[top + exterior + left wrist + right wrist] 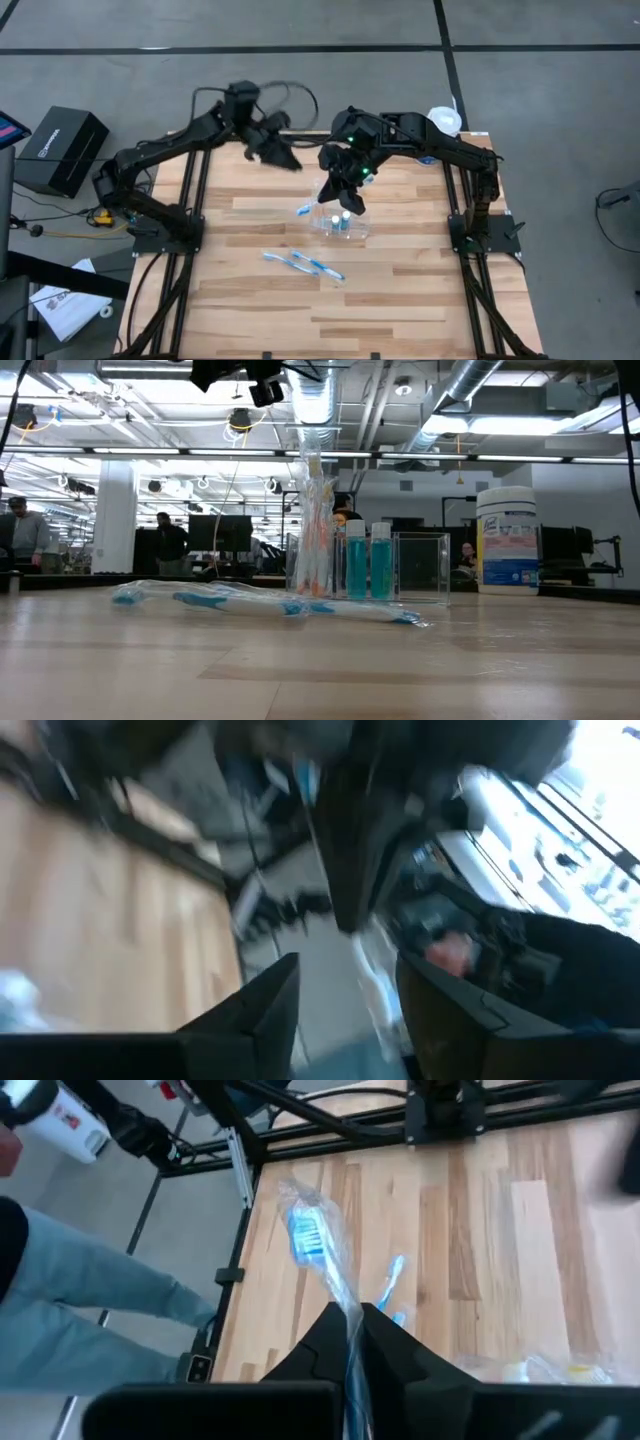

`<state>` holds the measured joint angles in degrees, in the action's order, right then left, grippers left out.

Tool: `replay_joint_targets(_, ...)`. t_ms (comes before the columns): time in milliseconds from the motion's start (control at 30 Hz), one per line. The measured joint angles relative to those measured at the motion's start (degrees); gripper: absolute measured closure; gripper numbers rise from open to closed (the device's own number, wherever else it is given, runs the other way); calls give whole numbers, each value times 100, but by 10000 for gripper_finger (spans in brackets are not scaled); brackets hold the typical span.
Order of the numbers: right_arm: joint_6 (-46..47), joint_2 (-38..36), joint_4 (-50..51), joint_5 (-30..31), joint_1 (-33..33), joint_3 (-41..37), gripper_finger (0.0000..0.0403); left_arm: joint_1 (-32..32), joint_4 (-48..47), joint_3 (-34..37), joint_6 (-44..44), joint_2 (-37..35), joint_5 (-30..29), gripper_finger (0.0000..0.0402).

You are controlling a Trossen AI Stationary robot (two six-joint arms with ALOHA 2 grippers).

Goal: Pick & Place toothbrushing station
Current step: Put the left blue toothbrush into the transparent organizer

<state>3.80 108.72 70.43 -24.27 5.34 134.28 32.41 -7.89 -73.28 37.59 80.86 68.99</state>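
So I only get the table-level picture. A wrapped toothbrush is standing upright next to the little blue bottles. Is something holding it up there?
Observer: Yes. The clear station holds it up. The right gripper is shut on another wrapped toothbrush, and from above it hangs over the toothbrushing station.
Operator: And the other arm, where's that?
Observer: The left gripper is near the table's far edge, away from the station, open and holding nothing.
Operator: The blue things lying in front, how many are there?
Observer: From above there are two loose toothbrushes. They lie close together on the wood, apart from the station.
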Motion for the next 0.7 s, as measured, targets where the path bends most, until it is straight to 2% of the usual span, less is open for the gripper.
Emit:
replay_joint_targets(167,209,-28,-153,13,9,55,402,704,535,2,3,-294,-195,229)
replay_joint_targets(433,923,-119,-2115,75,181,33,397,1549,726,0,-75,-941,-587,247)
replay_joint_targets(600,1123,-115,-3464,725,320,33,398,1610,1191,0,-177,-1310,-1261,258)
replay_joint_targets(700,1129,-63,-4332,973,425,33,399,1579,1787,0,-420,-1559,-1723,261)
